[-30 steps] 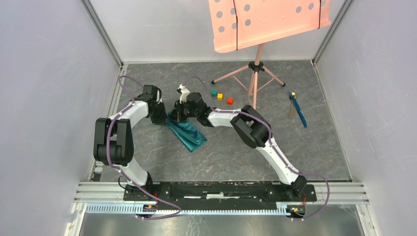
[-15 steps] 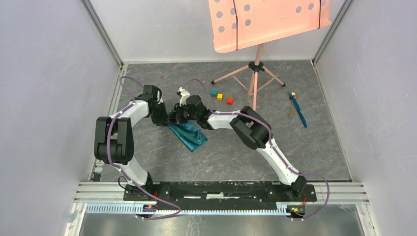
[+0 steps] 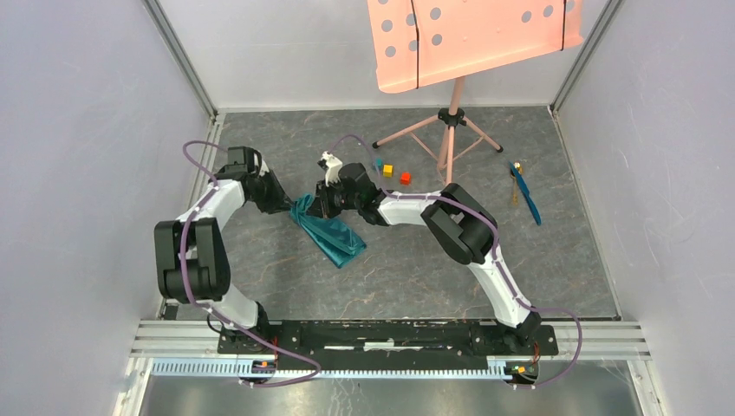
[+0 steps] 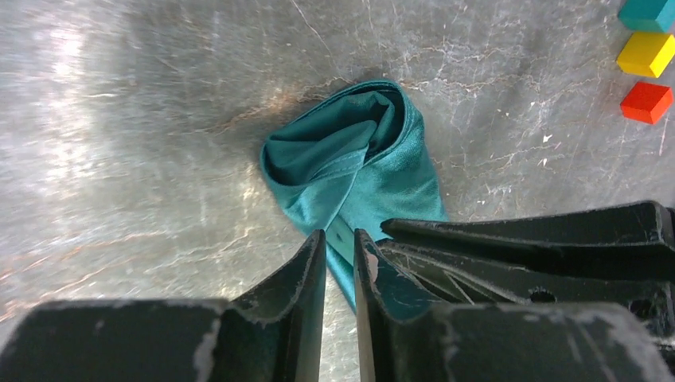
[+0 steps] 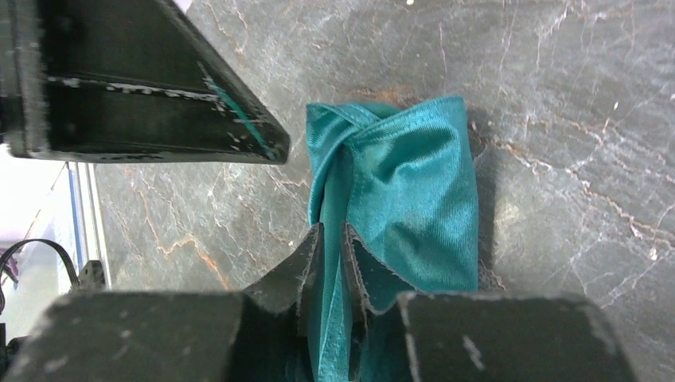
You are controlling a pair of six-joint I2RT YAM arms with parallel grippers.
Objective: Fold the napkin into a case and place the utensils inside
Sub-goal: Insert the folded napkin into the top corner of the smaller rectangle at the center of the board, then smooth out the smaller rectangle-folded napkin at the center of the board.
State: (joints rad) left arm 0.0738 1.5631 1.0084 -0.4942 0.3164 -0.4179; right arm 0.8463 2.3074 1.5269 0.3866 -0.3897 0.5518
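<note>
While the fingers of the left gripper (image 4: 340,239) stand a narrow slit apart at one end of the napkin (image 4: 374,167), teal cloth shows in the slit, and whether they pinch it cannot be told. The right gripper (image 5: 332,232) looks much the same: a slim gap with a fold running through it, grip unclear. Between the two, the napkin lies as a bunched, folded strip on the grey table (image 3: 416,277). Three small cubes (image 4: 645,54) sit near it. The utensils (image 3: 524,195) lie well apart, toward the right wall.

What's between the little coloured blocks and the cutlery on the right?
A leg of the pink stand, seen from overhead; the blocks and cutlery lie either side of it.
</note>
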